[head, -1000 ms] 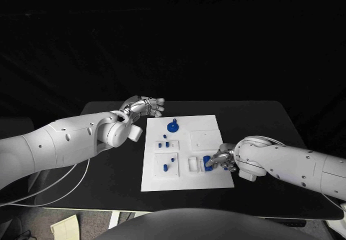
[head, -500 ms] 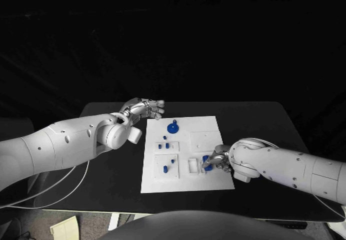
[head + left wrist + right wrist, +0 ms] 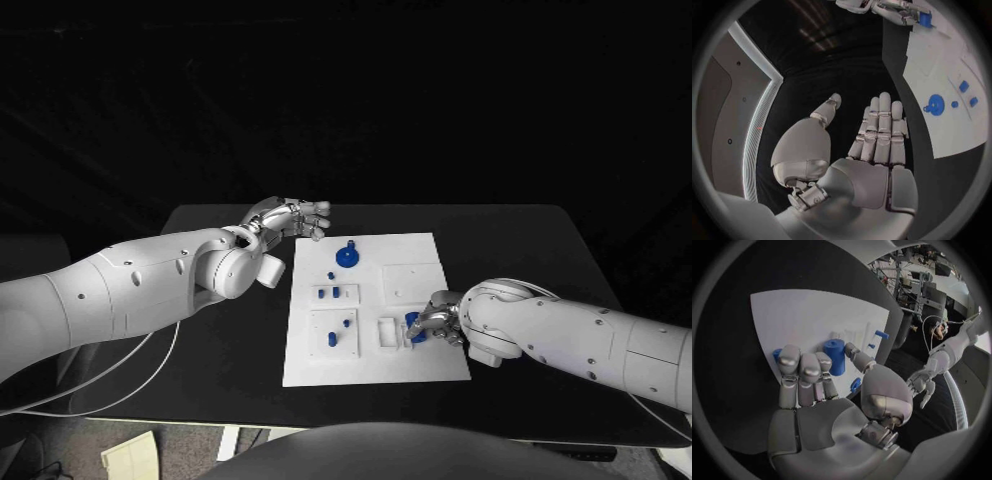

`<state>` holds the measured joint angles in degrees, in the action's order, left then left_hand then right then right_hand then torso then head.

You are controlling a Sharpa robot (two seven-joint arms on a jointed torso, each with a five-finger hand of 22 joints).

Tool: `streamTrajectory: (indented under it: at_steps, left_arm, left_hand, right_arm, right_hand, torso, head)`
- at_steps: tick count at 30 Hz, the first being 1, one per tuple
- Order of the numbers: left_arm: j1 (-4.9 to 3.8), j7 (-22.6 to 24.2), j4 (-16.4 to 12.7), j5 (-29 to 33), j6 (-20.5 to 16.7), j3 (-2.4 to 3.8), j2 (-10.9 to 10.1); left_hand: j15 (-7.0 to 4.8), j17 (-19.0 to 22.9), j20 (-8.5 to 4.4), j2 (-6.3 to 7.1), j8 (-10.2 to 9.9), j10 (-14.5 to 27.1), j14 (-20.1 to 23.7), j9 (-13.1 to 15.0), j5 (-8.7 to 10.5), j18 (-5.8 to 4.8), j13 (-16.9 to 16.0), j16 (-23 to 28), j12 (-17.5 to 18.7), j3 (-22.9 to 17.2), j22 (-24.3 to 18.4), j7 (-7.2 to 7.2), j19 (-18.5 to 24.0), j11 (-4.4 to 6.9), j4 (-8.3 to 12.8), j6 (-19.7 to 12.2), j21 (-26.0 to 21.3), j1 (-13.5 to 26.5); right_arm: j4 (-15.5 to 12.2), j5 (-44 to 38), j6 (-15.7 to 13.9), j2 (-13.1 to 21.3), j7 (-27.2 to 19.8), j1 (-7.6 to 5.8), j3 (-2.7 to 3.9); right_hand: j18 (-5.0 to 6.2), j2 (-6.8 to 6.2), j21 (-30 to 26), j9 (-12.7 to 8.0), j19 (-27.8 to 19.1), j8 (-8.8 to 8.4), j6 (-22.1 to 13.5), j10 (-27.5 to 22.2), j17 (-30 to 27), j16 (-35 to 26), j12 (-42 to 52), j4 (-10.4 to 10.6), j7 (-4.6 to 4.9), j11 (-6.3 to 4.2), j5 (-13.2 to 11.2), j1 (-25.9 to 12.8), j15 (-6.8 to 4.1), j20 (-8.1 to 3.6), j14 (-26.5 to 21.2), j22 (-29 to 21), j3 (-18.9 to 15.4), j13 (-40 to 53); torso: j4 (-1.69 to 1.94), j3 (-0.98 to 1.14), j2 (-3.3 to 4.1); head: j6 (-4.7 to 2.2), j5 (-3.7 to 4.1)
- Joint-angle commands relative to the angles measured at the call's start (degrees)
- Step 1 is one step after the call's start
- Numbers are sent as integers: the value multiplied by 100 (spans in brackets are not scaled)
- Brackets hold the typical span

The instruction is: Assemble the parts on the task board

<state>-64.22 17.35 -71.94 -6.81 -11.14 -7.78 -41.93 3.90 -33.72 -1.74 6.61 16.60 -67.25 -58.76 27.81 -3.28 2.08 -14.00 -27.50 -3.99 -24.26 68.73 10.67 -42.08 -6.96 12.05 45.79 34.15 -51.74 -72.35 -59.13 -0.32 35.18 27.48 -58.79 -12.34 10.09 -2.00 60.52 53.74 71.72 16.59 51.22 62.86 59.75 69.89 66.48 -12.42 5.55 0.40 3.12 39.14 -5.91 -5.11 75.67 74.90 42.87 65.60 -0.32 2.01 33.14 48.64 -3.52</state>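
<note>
Nearest you, your right hand (image 3: 437,322) sits low over the near right part of the task board (image 3: 433,365), its fingers (image 3: 800,371) curled down around a blue cylinder (image 3: 835,356) that lies on its side at the board there; the thumb lies against one side of it and the fingers the other, so you seem to be pinching it, though the contact itself is partly hidden. In the head view that piece shows as a blue part (image 3: 417,326) between the fingertips, just beside a small white raised block (image 3: 385,332). The step in hand looks like seating this piece in its place, so keep it steady, bring it straight down instead of sliding it, and let go only once it rests without help. Watch that your curled fingers do not catch the white block next to it. A little farther on lie the small blue pieces (image 3: 335,334) on the left panel, then the pair (image 3: 333,293) in the middle row, then the round blue part (image 3: 346,256) near the far edge; none of these should be disturbed. Farthest off, your left hand (image 3: 293,216) hovers beside the far left corner of the board, holding nothing, its fingers (image 3: 879,127) straight and close together with the thumb apart. Leave it parked there, clear of the board, unless the plate begins to slide.
</note>
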Motion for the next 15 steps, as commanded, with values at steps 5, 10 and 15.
streamTrajectory:
  at_steps: [5,10,15]
  left_arm:
    - [-3,40,-7,42,108,4,2]
    - [-3,36,-5,42,114,4,2]
    - [-3,32,0,42,124,4,9]
  left_hand:
    - [16,-13,8,-64,30,39,14,-8,-19,95,8,34,-8,19,11,3,20,-14,5,-35,-42,-6]
    - [17,-17,8,-67,31,40,14,-8,-19,95,8,37,-8,20,12,3,20,-14,7,-36,-44,-4]
    - [17,-20,9,-69,32,41,14,-9,-20,95,8,41,-8,21,13,3,20,-14,10,-37,-46,-4]
  right_arm:
    - [-239,-47,-284,212,57,30,-30]
    - [-481,124,-317,324,74,-82,-4]
    - [-676,191,-328,412,91,-190,55]
  right_hand:
    - [491,149,46,-1843,-11,89,381,71,-7,-5,-58,-38,49,-74,41,19,-55,62,-1,109,111,11]
    - [491,120,69,-1833,4,101,467,111,-10,-5,-74,-126,24,-98,33,23,-76,75,7,107,115,16]
    - [491,109,73,-1835,7,96,505,132,-13,-7,-90,-102,13,-109,32,-48,-86,87,10,102,81,18]
  torso:
    - [-4,1,9]
    - [-5,1,14]
    - [0,-1,19]
  head:
    - [-3,-20]
    - [-14,-25]
    - [-24,-17]
